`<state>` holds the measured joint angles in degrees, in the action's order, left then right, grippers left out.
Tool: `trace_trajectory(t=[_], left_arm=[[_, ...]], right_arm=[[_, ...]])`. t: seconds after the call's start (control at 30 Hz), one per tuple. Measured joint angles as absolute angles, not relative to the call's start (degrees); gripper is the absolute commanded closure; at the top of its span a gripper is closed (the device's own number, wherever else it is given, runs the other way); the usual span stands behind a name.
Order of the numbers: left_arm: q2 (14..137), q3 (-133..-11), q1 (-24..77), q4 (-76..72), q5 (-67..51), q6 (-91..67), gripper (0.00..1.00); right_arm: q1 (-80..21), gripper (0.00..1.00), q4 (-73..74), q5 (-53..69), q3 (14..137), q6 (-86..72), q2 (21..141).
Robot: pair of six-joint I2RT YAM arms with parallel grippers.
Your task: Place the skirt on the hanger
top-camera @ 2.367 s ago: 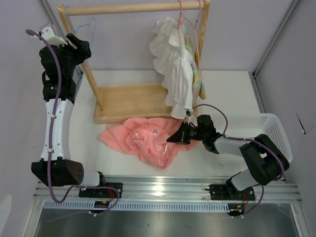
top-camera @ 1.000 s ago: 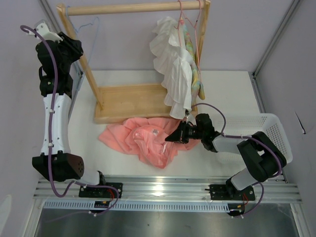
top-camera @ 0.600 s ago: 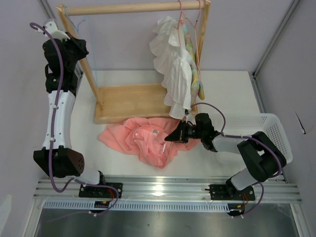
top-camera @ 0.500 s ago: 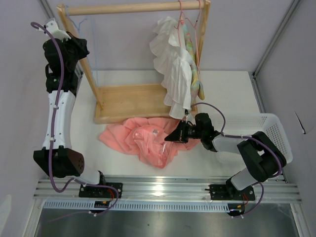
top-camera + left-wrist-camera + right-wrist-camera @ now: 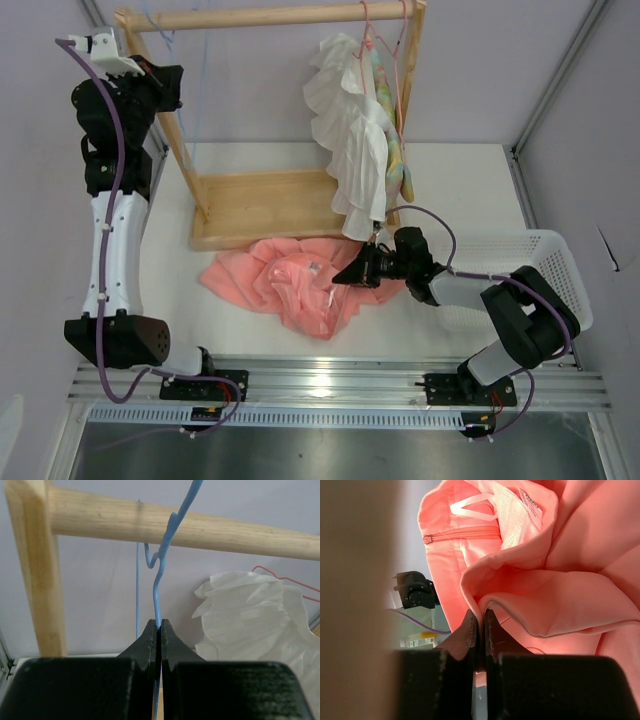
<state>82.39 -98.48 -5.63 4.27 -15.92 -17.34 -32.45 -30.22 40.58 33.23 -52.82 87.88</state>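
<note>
Left gripper (image 5: 156, 626): jaws pressed fully together on the hanger (image 5: 158, 587), pinching the thin blue wire just below its twisted neck. The hook rises across the front of the wooden rail (image 5: 235, 536), close to the rack's left post. Whether the hook bears on the rail cannot be told from the wrist view.

Right gripper (image 5: 480, 616): jaws nearly shut, clamped on a single fold of the skirt (image 5: 565, 597). The skirt lies in a crumpled heap on the table (image 5: 460, 170), just in front of the rack's wooden base, well apart from the hanger. Its waistband is turned open and the white label (image 5: 530, 506) faces up.

Handling assessment: the skirt appears light, soft and limp. It will likely sag and bunch when lifted, and a pinch on one loose fold may slip or drag only part of the cloth. The waistband near the label looks the firmer hold, being seamed and doubled. The hanger appears light and springy, and may swivel in so narrow a pinch.

A white ruffled garment (image 5: 345, 130) hangs at the rail's right end.
</note>
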Motion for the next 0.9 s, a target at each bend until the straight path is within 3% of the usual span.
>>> trace_trajectory(t=[0.4, 0.9], left_arm=[[78.87, -96.57, -5.3, 10.24, -24.53, -11.38, 1.0], [46.35, -64.86, -1.61, 20.32, -33.65, -8.95, 1.0]], right_arm=[[-32.42, 1.0, -28.38, 40.6, 34.3, -52.18, 87.88], [-26.72, 1.0, -21.08, 43.75, 36.58, -50.39, 84.68]])
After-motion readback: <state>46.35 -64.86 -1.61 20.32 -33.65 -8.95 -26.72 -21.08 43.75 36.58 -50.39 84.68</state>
